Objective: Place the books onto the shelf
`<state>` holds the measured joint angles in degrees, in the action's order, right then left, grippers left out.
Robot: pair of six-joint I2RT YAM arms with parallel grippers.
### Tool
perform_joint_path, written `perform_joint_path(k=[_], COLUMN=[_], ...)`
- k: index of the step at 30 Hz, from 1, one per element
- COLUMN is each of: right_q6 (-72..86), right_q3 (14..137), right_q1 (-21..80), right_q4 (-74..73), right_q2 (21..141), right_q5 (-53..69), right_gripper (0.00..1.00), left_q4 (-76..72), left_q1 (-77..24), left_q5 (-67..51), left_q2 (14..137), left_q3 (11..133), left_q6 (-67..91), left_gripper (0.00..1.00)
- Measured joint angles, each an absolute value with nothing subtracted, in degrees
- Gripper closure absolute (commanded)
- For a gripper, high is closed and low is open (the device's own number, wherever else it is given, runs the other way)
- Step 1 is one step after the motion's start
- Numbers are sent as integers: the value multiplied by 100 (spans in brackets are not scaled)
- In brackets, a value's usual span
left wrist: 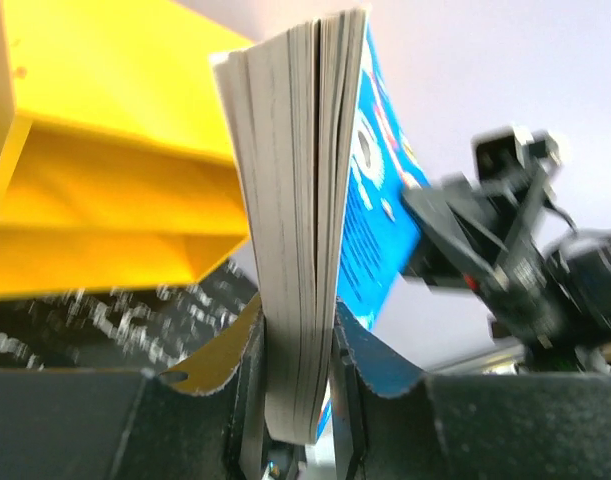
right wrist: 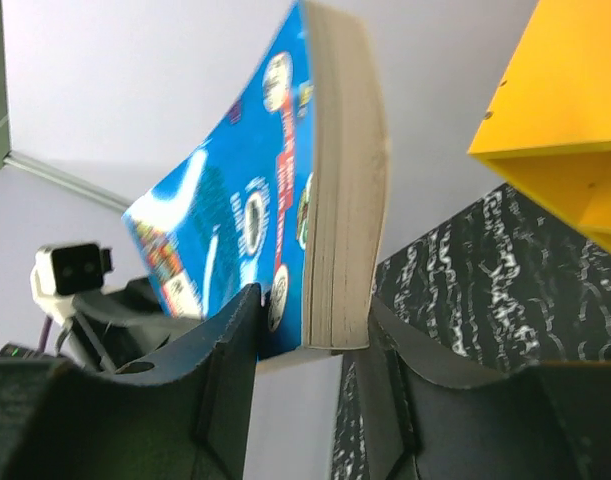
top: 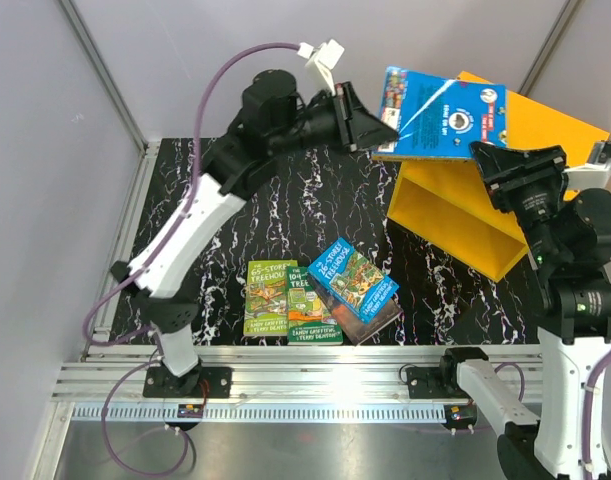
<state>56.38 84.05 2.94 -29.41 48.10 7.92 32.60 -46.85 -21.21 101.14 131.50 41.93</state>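
Okay, largest first.
table: black marbled top [top: 235, 200]; only the top view shows all of it, the wrist views catch strips.
shelf: yellow unit [top: 455, 215] lying on the table at far right, open front facing the near left. Left wrist view shows its inside and divider board [left wrist: 105, 170]; right wrist view shows only a corner [right wrist: 565, 90].
held book: blue paperback [top: 440, 110] in the air, above and just in front of the shelf's top edge, tilted. The top view shows most of the cover. Left wrist view shows its page edges end-on [left wrist: 295, 200]. Right wrist view shows the cover plus page block [right wrist: 235, 200].
table books: seen in the top view only, near edge, well apart from the shelf. Left green paperback [top: 268, 298] touches right green paperback [top: 310, 308]; a blue Treehouse paperback [top: 350, 275] lies on top of a dark book [top: 385, 315].
left gripper: [top: 377, 128] at the held book's left edge. Its own view [left wrist: 300, 330] shows the jaws pinched tight on the page block, one finger on each cover.
right gripper: [top: 510, 160] at the held book's lower right corner; also seen in the left wrist view [left wrist: 465, 240], blurred. Its own view [right wrist: 310, 310] shows the jaws part-open, straddling the book's corner, both fingers close to its faces; can't tell if they press it.
book vs tools: blue paperback spans between the two grippers, left end clamped.
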Motion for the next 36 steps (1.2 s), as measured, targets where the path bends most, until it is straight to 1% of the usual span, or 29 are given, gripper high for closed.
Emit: perform_joint_path(k=[3, 5, 7, 9, 12, 14, 21, 24, 27, 32, 33, 34, 36], right_q6=[5454, 5413, 5411, 5422, 5408, 5387, 5380, 5415, 5417, 5352, 5328, 5306, 5260], right_q3=[8451, 8451, 8451, 8451, 8453, 8455, 8405, 8261, 8202, 8202, 8202, 8202, 8202], right_q1=[290, 320, 473, 541, 552, 554, 554, 554, 554, 554, 554, 554, 554], right_q4=[-3223, -3422, -3461, -3444, -3334, -3240, -2917, -2856, -2871, -2930, -2974, -3000, -3035], right_q2=[4687, 4591, 4569, 4593, 4709, 4829, 5339, 5446, 5474, 5448, 5437, 5426, 5406], right_q5=[484, 552, 827, 943, 954, 945, 923, 921, 921, 888, 869, 845, 784], right_gripper=[100, 100, 100, 100, 100, 100, 100, 100, 100, 100, 100, 100, 99], left_q4=[2443, 1717, 982, 657, 209, -108, -375, -318, -292, -338, -366, -366, -419], left_q1=[-4501, -4438, -4425, -4418, -4353, -4309, -4045, -3942, -3854, -3857, -3861, -3868, -3885], left_q5=[-2515, -2746, -2770, -2740, -2630, -2523, -2016, -1900, -1824, -1841, -1883, -1944, -2058], left_q2=[10781, 11441, 12173, 12999, 13760, 13804, 13635, 13635, 13635, 13635, 13635, 13635, 13638], left_q3=[13360, 13616, 13858, 14265, 14414, 14414, 14440, 14440, 14440, 14440, 14440, 14440, 14440], left_q6=[4508, 5006, 5422, 5802, 6346, 6523, 6593, 6589, 6593, 6654, 6683, 6713, 6733], left_gripper=[100, 100, 100, 100, 100, 100, 99, 83, 75, 66, 62, 54, 45])
